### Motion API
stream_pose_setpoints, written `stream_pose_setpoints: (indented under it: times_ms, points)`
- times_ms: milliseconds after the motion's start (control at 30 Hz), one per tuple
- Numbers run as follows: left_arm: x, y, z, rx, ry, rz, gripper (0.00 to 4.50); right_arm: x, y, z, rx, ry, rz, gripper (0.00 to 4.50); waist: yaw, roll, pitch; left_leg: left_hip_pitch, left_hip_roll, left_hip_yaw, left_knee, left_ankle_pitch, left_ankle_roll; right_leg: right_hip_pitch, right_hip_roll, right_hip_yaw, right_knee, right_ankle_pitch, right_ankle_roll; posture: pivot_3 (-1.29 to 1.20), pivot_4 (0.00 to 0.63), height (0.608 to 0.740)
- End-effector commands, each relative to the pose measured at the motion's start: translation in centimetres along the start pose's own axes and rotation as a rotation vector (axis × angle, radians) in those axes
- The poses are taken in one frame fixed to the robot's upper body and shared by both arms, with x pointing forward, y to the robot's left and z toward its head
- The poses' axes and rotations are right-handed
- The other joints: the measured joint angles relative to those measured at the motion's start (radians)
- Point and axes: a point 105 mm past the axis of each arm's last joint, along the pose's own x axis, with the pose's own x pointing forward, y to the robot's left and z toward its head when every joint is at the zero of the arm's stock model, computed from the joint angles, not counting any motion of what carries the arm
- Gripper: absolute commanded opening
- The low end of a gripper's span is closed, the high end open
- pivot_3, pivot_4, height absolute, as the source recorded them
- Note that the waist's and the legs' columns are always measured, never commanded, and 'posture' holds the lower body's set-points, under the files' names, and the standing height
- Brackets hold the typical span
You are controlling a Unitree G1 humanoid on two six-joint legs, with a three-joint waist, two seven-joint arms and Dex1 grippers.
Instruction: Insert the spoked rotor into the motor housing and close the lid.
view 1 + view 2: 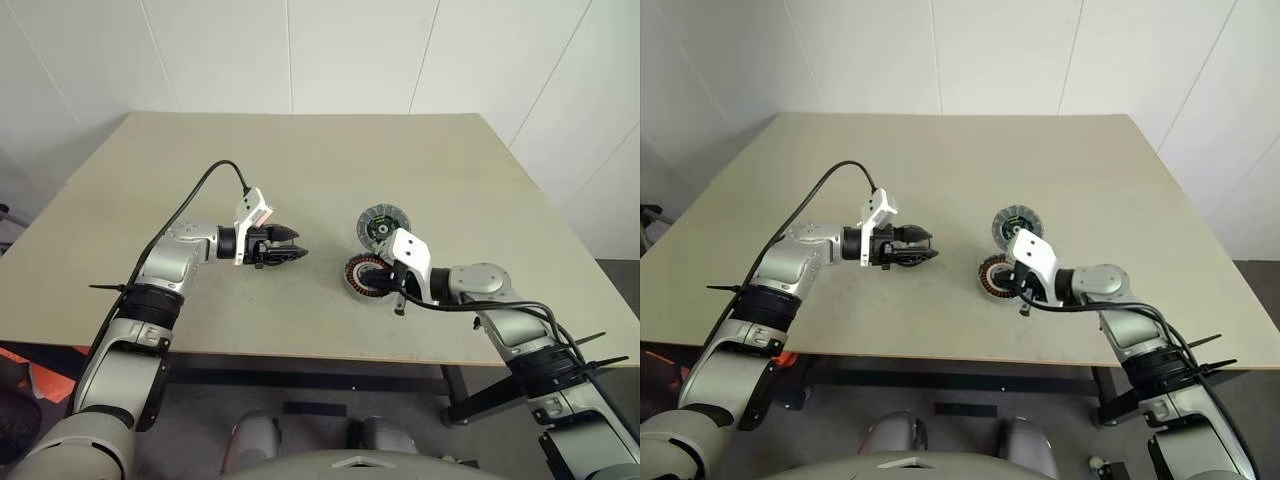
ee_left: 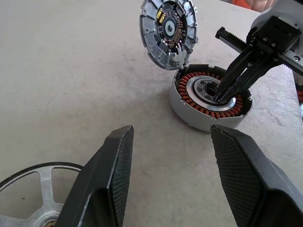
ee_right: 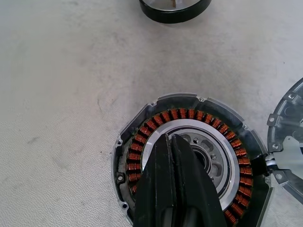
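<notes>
Nearest, our right gripper (image 3: 176,142) is closed with nothing held, its tips in the silver hub of the motor housing (image 1: 366,277) on the table (image 1: 300,160). Left of it, our left gripper (image 1: 295,243) hovers half open and empty above the spoked rotor (image 2: 38,189). Farther, the lid (image 1: 380,224) stands tilted open at the housing's far edge.

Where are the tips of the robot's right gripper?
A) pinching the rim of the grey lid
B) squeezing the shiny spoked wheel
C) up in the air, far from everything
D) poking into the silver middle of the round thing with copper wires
D: the right gripper, fingers shut together, has its tips down in the silver hub of the motor housing, ringed by the copper windings; the lid stands tilted up beside it, untouched.
</notes>
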Motion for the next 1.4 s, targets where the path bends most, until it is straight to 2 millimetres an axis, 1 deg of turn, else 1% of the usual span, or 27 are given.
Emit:
stream_pose_setpoints:
  times_ms: [33, 100, 133, 200, 267, 333, 533, 600, 700, 833, 933, 967, 1033, 1167, 1300, 1400]
  points:
    - [-0.1, 0.0, 1.0, 0.045, -0.017, 0.001, 2.76, -0.6, -0.8, 3.1, 0.130, -0.160, -0.021, 0.03, 0.000, 0.000, 0.000, 0.000, 0.000, 0.000, 0.000, 0.000, 0.000, 0.000, 0.000, 0.000, 0.000, 0.000, 0.000, 0.00, 0.000, 0.740]
    - [-0.1, 0.0, 1.0, 0.045, -0.018, 0.000, 2.76, -1.1, -1.2, 4.8, 0.182, -0.236, -0.023, 0.03, -0.001, 0.000, 0.000, -0.001, 0.000, 0.000, 0.000, 0.000, 0.000, -0.002, 0.000, 0.000, 0.000, 0.000, -0.001, 0.00, 0.000, 0.740]
    - [-0.1, 0.0, 1.0, 0.045, -0.018, -0.001, 2.76, -1.3, -1.4, 5.4, 0.201, -0.262, -0.022, 0.03, -0.001, 0.000, 0.000, -0.002, 0.000, 0.000, 0.000, 0.000, 0.000, -0.002, 0.000, 0.000, 0.000, 0.002, -0.004, 0.00, 0.000, 0.740]
    - [0.0, 0.0, 1.1, 0.045, -0.019, -0.003, 2.76, -1.7, -1.8, 6.0, 0.227, -0.285, -0.031, 0.03, 0.000, 0.000, 0.000, -0.004, 0.000, 0.000, 0.000, 0.000, 0.000, -0.004, 0.000, 0.000, 0.000, 0.003, -0.006, 0.00, 0.000, 0.740]
    - [0.0, -0.1, 1.1, 0.045, -0.020, -0.005, 2.76, -1.7, -2.0, 5.7, 0.222, -0.264, -0.048, 0.03, 0.001, 0.000, 0.000, -0.004, 0.000, 0.000, 0.000, 0.000, 0.000, -0.004, 0.000, 0.000, 0.000, 0.004, -0.006, 0.00, 0.000, 0.740]
    - [0.1, -0.1, 1.1, 0.046, -0.020, -0.005, 2.76, -1.5, -2.0, 4.8, 0.186, -0.209, -0.061, 0.03, 0.003, 0.000, 0.000, -0.004, 0.000, 0.000, 0.000, 0.000, 0.000, -0.004, 0.000, 0.000, 0.000, 0.003, -0.006, 0.00, 0.000, 0.740]
    - [0.0, -0.1, 1.0, 0.045, -0.020, -0.002, 2.76, -0.8, -0.7, 1.3, 0.055, -0.027, -0.033, 0.03, 0.003, 0.000, 0.000, -0.005, 0.000, 0.000, 0.000, 0.001, -0.001, -0.006, 0.000, 0.000, -0.001, 0.003, -0.006, 0.00, 0.000, 0.740]
    - [0.0, -0.1, 1.0, 0.045, -0.020, -0.001, 2.76, -0.5, -0.6, 0.6, 0.029, -0.001, -0.036, 0.03, 0.001, 0.000, 0.000, -0.005, 0.000, 0.000, 0.000, 0.001, -0.001, -0.006, 0.000, 0.000, -0.001, 0.003, -0.006, 0.00, 0.000, 0.740]
    - [0.0, -0.2, 1.0, 0.047, -0.020, -0.001, 2.76, -0.2, -0.4, 0.6, 0.023, -0.006, -0.034, 0.03, -0.001, 0.000, 0.000, -0.005, 0.000, 0.000, 0.000, 0.000, -0.001, -0.006, 0.000, 0.000, 0.000, 0.000, 0.000, 0.00, 0.000, 0.740]
    - [-0.1, -0.2, 0.9, 0.047, -0.020, 0.000, 2.76, -0.2, -0.6, 0.8, 0.033, -0.028, -0.046, 0.03, 0.000, 0.000, 0.000, -0.005, 0.000, 0.000, 0.000, 0.000, -0.001, -0.006, 0.000, 0.000, 0.000, 0.000, 0.000, 0.00, 0.000, 0.740]
    - [-0.1, -0.2, 0.9, 0.046, -0.021, 0.002, 2.76, -0.7, -1.0, 2.0, 0.101, -0.101, -0.052, 0.03, -0.001, 0.000, 0.000, -0.005, 0.000, 0.000, 0.000, 0.000, 0.000, -0.006, 0.000, 0.000, 0.000, 0.000, -0.001, 0.00, 0.000, 0.740]
    - [-0.1, -0.2, 0.9, 0.045, -0.021, 0.002, 2.76, -0.8, -1.2, 2.4, 0.117, -0.121, -0.059, 0.03, 0.000, 0.000, 0.000, -0.005, 0.000, 0.000, 0.000, 0.000, 0.000, -0.006, 0.000, 0.000, 0.000, 0.002, -0.004, 0.00, 0.000, 0.740]
    - [0.0, -0.2, 0.8, 0.045, -0.020, 0.001, 2.76, -0.9, -1.6, 2.7, 0.120, -0.128, -0.077, 0.03, 0.000, 0.000, 0.000, -0.005, 0.000, 0.000, 0.000, 0.000, 0.000, -0.006, 0.000, 0.000, 0.000, 0.003, -0.006, 0.00, 0.000, 0.740]
    - [0.1, -0.3, 0.8, 0.046, -0.020, -0.004, 2.76, -0.4, -1.6, 1.9, 0.085, -0.085, -0.090, 0.03, 0.000, 0.000, 0.000, -0.005, 0.000, 0.000, 0.000, 0.000, 0.000, -0.006, 0.000, 0.000, 0.000, 0.003, -0.006, 0.00, 0.000, 0.740]
    - [0.1, -0.3, 0.8, 0.048, -0.019, -0.005, 2.76, -0.2, -1.2, 0.5, 0.041, -0.023, -0.086, 0.03, 0.000, 0.000, 0.000, -0.005, 0.000, 0.000, 0.000, 0.000, 0.000, -0.006, 0.000, 0.000, 0.000, 0.003, -0.006, 0.00, 0.000, 0.740]
    - [0.0, -0.3, 0.8, 0.049, -0.018, -0.002, 2.76, -0.2, -1.5, 0.0, 0.013, -0.005, -0.115, 0.03, 0.000, 0.000, 0.000, -0.005, 0.000, 0.000, 0.000, 0.000, 0.000, -0.006, 0.000, 0.000, 0.000, 0.003, -0.006, 0.00, 0.000, 0.740]
